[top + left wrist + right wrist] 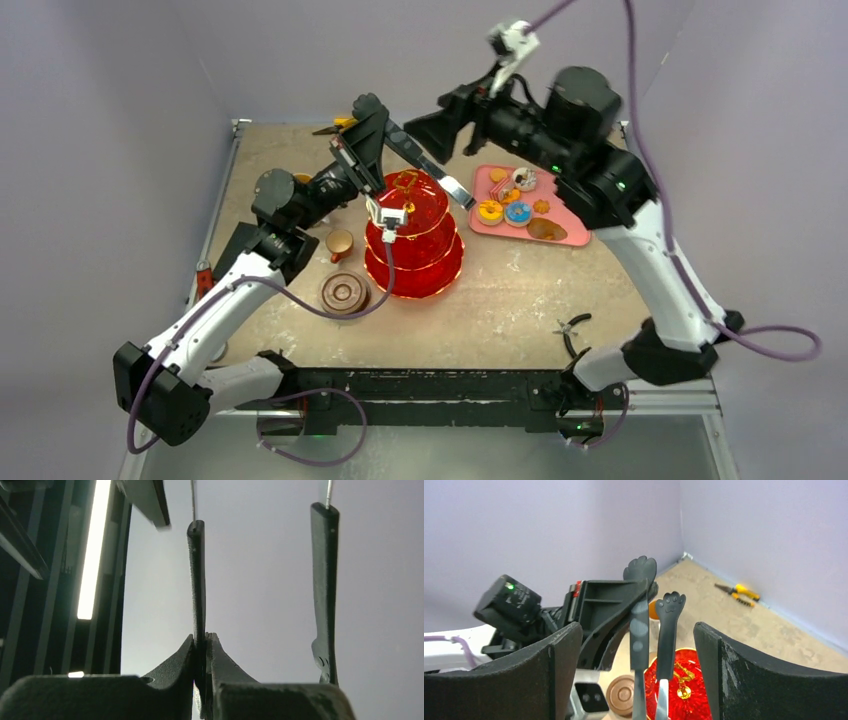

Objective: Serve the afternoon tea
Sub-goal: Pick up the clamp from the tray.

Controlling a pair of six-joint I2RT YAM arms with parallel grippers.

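The left gripper [200, 642] is closed on one arm of the black tongs [197, 580], pinching it near its paw-shaped end. The other arm stands free to one side. The gripper holds the tongs in the air above the far side of the red stand [413, 235].

The right gripper [638, 630] is wide open. Its fingers [564, 670] flank the paw-shaped ends of the tongs without touching them, and it holds nothing.

The stand sits near the middle of the table [500, 310], slightly towards the far left. The brown cup [340, 243] is just left of it, and the saucer [345, 293] lies apart from the cup, nearer the near edge. The pastries [505, 210] lie on the pink tray [575, 240], right of the stand and towards the far right corner.
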